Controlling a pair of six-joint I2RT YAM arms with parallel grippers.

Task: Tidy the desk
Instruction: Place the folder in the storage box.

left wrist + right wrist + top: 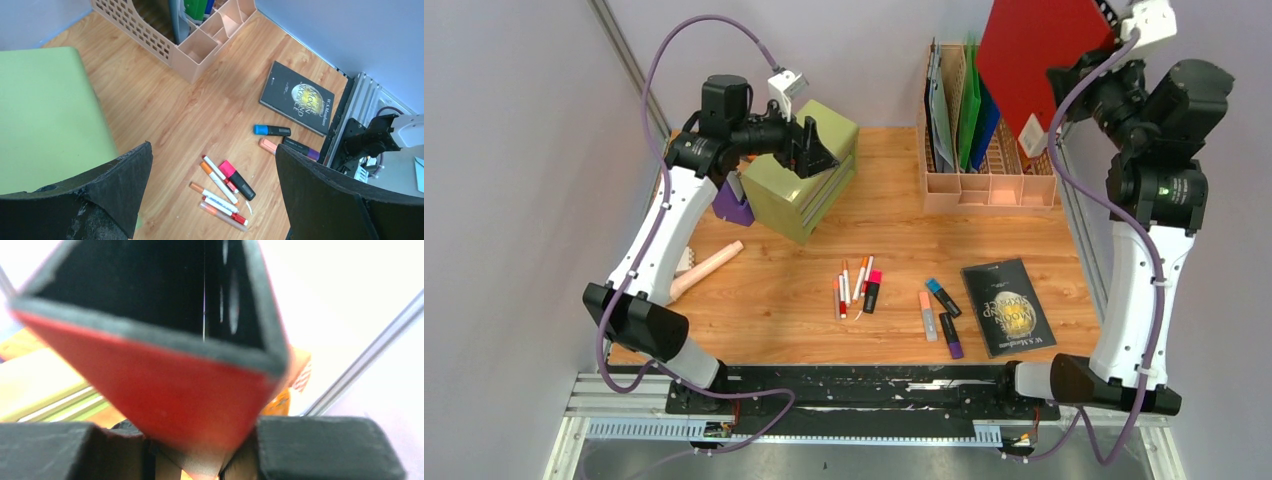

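The wooden desk (774, 300) holds several loose markers (852, 285), a pink highlighter (872, 290), a peach one (927, 315), a blue one (943, 297), a purple one (951, 335) and a black book (1008, 306). My left gripper (817, 150) is open and empty, raised beside the olive-green drawer chest (809, 190). In the left wrist view the left gripper (212, 146) has its jaws wide apart above the markers (222, 197). My right gripper (1079, 78) is shut on a red folder (1039, 55), held high over the peach file rack (989, 190). The folder (165, 390) fills the right wrist view above the right gripper (200, 462).
The file rack at the back right holds green and blue folders (972, 110). A purple object (732, 207) sits left of the chest. A pale pink tube (707, 270) lies at the left edge. A metal rail (824, 385) runs along the near edge.
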